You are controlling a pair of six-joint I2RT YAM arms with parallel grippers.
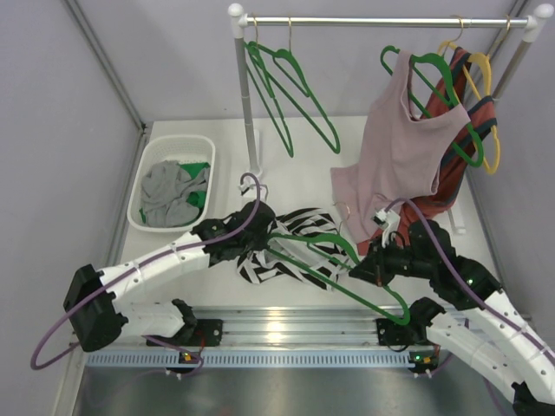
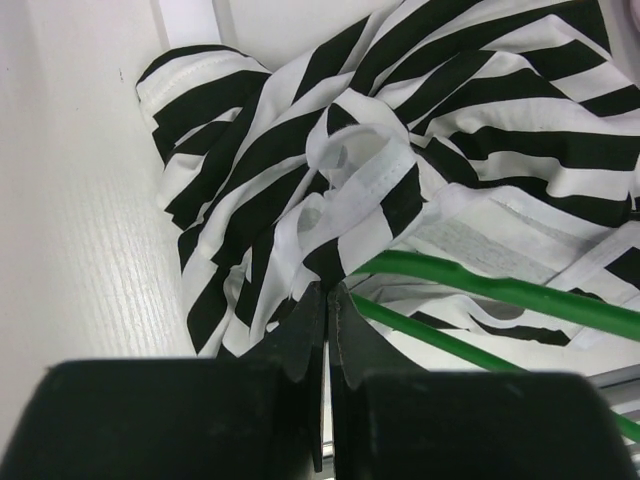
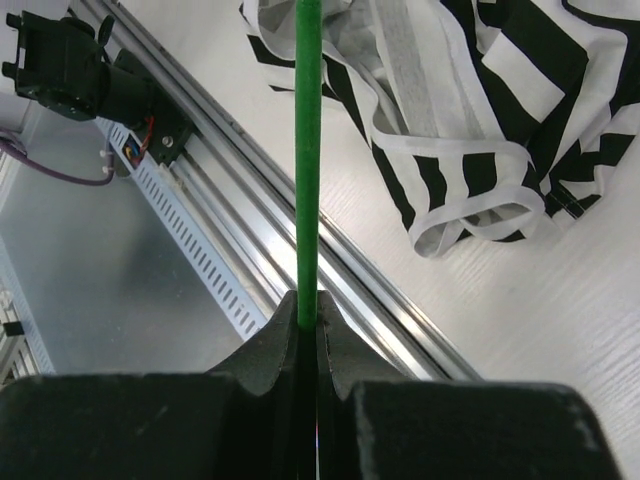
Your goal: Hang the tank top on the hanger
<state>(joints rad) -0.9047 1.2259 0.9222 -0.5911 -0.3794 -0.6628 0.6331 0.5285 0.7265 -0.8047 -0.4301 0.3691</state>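
Right gripper [image 3: 308, 312]: jaws clamped on a bar of the hanger [image 3: 307, 150], which runs straight ahead of it. Left gripper [image 2: 327, 298]: fingers pinched together on a fold of the tank top [image 2: 290, 170], which lies bunched just ahead, partly over the hanger. I judge I should lift that fold to open a strap loop, then feed the hanger's end through slowly, without dragging the heap.

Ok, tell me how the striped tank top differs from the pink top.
The tank top has black and white stripes; the pink top is plain. The tank top lies crumpled on the table; the pink top hangs from the rail. The left gripper pinches the tank top; no gripper holds the pink top. Both are sleeveless.
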